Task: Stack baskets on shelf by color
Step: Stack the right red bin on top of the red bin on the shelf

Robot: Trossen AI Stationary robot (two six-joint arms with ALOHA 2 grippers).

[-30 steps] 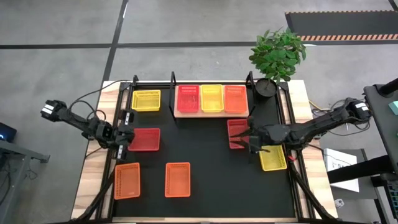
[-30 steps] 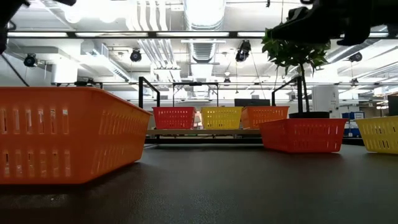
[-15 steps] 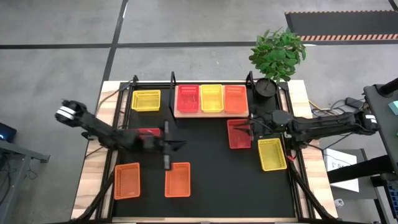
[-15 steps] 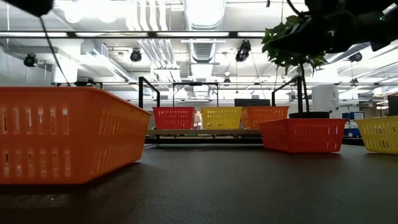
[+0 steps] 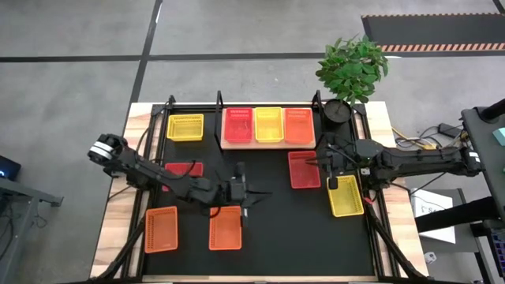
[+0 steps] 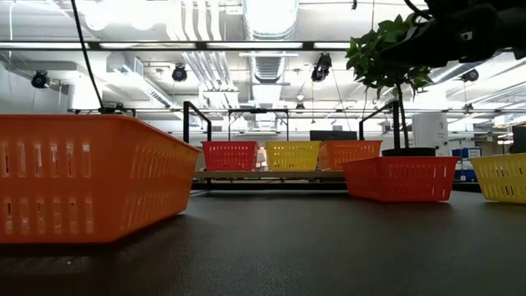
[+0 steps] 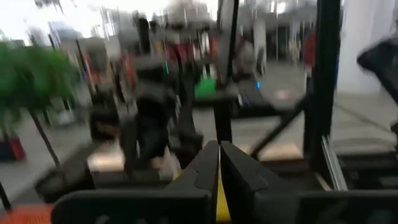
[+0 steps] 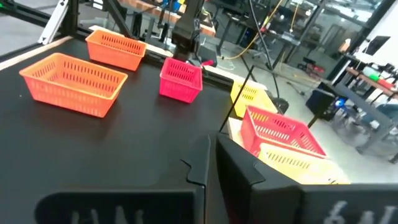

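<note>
On the wooden shelf [image 5: 268,144], three rectangular mesh plastic baskets [image 5: 268,125] sit abreast.

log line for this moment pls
left claw: shut, empty, above orange basket | right claw: shut, empty, beside red basket | shelf: three baskets

Lab: exposed ceiling ducts [image 6: 265,33], workbenches.

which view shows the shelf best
The high view: the whole shelf shows from above, holding a red, a yellow and an orange basket in a row. The low view shows it edge-on, far back. The right wrist view catches only one end; the left wrist view is too blurred to tell.
</note>
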